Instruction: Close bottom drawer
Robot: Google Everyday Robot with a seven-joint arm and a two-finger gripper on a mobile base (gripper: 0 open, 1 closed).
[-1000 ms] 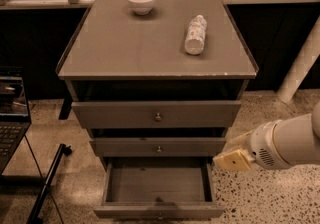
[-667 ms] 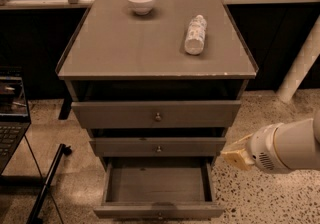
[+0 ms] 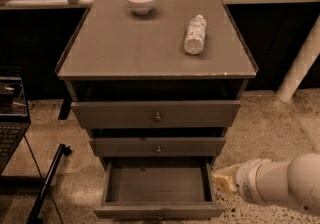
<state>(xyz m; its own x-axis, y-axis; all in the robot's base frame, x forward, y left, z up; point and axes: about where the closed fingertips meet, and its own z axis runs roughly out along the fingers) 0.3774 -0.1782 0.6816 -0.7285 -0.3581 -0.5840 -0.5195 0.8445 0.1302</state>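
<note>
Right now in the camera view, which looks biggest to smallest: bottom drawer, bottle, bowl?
1. bottom drawer, open, largest by far.
2-3. bottle and bowl look alike; the bowl sits farther back, so unranked.
The gripper is beside the drawer's right side.

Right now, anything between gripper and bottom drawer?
Nothing. Camera view shows the gripper just right of the open bottom drawer, beside its side wall, no object between.

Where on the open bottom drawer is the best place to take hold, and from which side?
Its front panel's middle, approached from the front. The bottom drawer stands pulled out, that panel facing away from the cabinet. The end effector hangs beside its right wall.
</note>
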